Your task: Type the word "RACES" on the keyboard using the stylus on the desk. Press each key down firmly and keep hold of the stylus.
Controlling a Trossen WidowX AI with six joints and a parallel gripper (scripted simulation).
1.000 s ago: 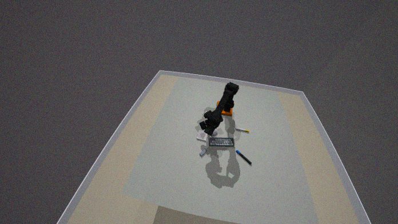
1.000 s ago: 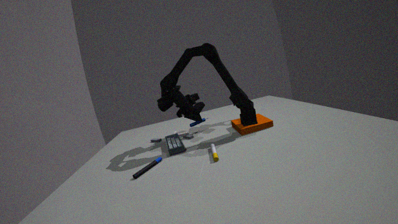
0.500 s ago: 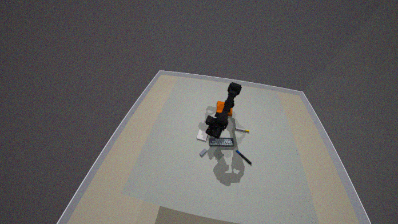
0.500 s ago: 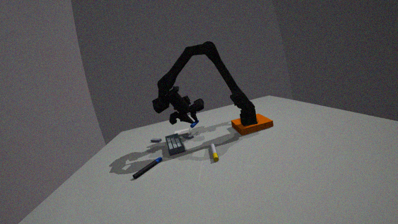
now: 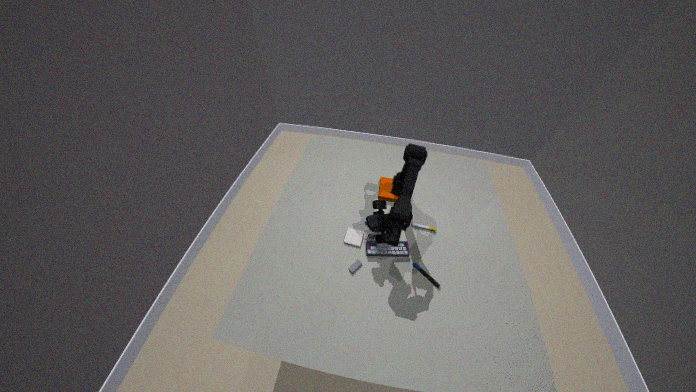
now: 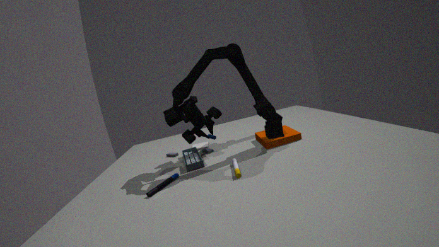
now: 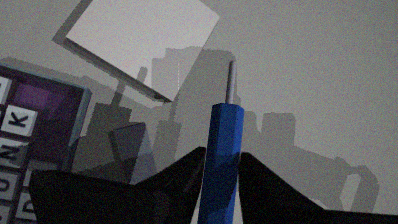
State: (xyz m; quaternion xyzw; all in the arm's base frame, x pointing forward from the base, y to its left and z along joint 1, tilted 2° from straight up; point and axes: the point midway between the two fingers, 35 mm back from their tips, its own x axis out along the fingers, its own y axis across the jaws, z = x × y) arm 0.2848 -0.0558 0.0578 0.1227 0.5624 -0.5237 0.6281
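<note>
My gripper is shut on the blue stylus. In the wrist view the stylus's thin grey tip points away from the fingers, past the right of the keyboard. The dark keyboard with pale keys lies flat below the arm. Only its end shows at the left of the wrist view, with a K key readable. The stylus is held above the desk, clear of the keyboard. Most of the keyboard's letters are cut off or too small to read.
A white block and a small dark grey block lie beside the keyboard. A grey block, a black marker and a white-yellow marker lie around. The arm's base is orange.
</note>
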